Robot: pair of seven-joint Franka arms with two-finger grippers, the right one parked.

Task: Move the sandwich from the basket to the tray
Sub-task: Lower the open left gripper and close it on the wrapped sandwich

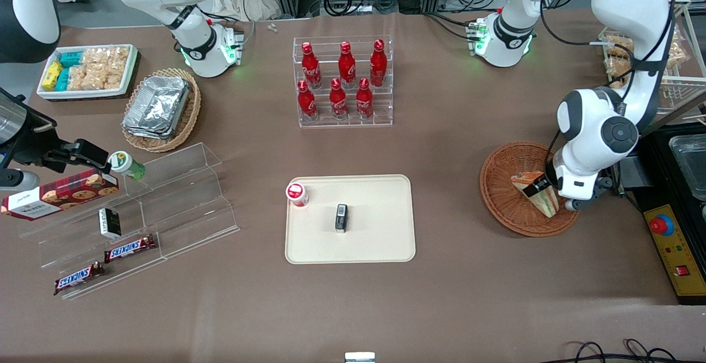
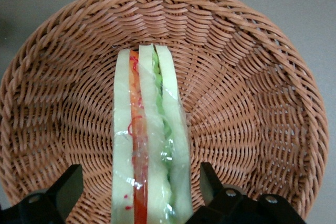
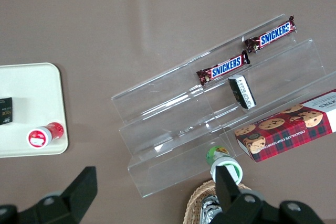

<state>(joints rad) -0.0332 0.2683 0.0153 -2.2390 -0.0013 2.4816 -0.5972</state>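
Toward the working arm's end of the worktop [image 1: 441, 297], the sandwich [image 2: 149, 145] stands on edge in the basket [image 2: 252, 77], its red and green filling layers facing the wrist camera; my gripper [image 2: 142, 192] hangs low over it, jaws spread wide with one finger on each side of the wedge and a visible gap at both, so I judge that they hold nothing yet. Progress, as I read it: the approach is made and the jaws are aligned with the bread faces; closing, lifting, carrying and setting down all remain. On the tray [image 1: 380, 241], which lies well apart from the basket toward the middle of the worktop, stand a small red-capped bottle [image 1: 297, 194] at one corner and a small dark packet [image 1: 341, 218] near the centre; the stretch of tray nearer the basket is bare, and I would aim there. Obscured: in the front view the arm's wrist covers the jaws and part of the basket [image 1: 507, 208], leaving only part of the sandwich [image 1: 538, 192] showing; in the wrist view the nearest end of the wedge is cut off, so I cannot tell how deep the fingers [image 2: 65, 190] reach, nor whether the clear wrap is tight or loose.
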